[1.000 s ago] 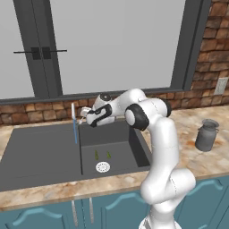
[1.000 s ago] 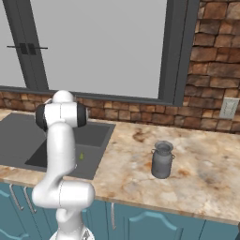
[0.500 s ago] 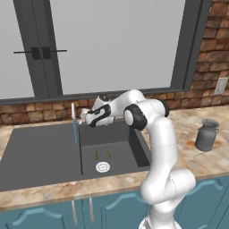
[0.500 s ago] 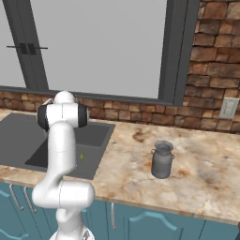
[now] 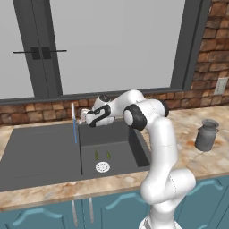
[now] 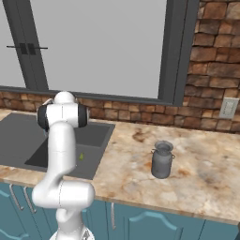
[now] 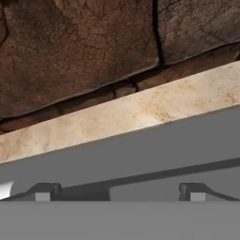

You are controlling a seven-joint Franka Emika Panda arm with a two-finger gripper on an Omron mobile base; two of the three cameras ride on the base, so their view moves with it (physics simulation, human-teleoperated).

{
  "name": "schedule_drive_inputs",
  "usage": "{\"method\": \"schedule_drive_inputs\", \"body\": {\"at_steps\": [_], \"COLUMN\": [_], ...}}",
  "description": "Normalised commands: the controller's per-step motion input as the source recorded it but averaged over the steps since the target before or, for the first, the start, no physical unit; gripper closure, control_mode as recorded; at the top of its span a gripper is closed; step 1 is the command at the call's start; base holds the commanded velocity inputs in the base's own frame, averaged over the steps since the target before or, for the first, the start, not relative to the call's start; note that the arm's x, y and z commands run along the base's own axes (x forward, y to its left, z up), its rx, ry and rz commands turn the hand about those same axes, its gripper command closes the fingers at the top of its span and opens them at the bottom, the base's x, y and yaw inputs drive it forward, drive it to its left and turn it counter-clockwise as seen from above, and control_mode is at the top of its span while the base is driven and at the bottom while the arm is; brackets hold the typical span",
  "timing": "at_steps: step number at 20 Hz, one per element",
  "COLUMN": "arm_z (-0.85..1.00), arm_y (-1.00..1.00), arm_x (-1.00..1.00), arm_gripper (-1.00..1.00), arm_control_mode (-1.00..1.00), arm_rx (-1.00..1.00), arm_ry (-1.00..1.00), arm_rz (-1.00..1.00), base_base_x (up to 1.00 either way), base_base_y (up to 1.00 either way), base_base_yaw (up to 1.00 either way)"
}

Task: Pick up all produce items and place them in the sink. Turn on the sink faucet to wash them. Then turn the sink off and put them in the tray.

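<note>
We see our gripper (image 5: 83, 117) spread wide and empty at frame centre-left, beside the sink faucet (image 5: 74, 123); both produce items (image 5: 102, 155) lie below in the sink (image 5: 40, 152), a metal jug (image 5: 206, 135) far right.

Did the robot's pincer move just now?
No. The pincer sits in the same spot beside the faucet, above the sink, just as before.

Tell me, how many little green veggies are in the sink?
2. Both lie on the floor of the sink basin, side by side just above the round drain: left one, right one.
</note>
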Motion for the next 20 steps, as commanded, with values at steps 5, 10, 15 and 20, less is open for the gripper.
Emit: {"method": "schedule_drive_inputs", "body": {"at_steps": [5, 10, 15, 20], "arm_z": [-0.11, -0.02, -0.06, -0.14], "arm_y": [0.60, 0.90, 1.00, 0.99], "arm_x": [0.32, 0.50, 0.27, -0.03], "arm_gripper": [-1.00, -1.00, -1.00, -1.00], "arm_control_mode": [-1.00, -1.00, -1.00, -1.00], "arm_rx": [0.00, 0.00, -0.01, -0.01], "arm_ry": [0.00, 0.00, 0.00, 0.03], "arm_rz": [0.00, 0.00, 0.00, 0.00], "base_base_x": [0.00, 0.00, 0.00, 0.00], "base_base_y": [0.00, 0.00, 0.00, 0.00], "base_base_yaw": [0.00, 0.00, 0.00, 0.00]}}
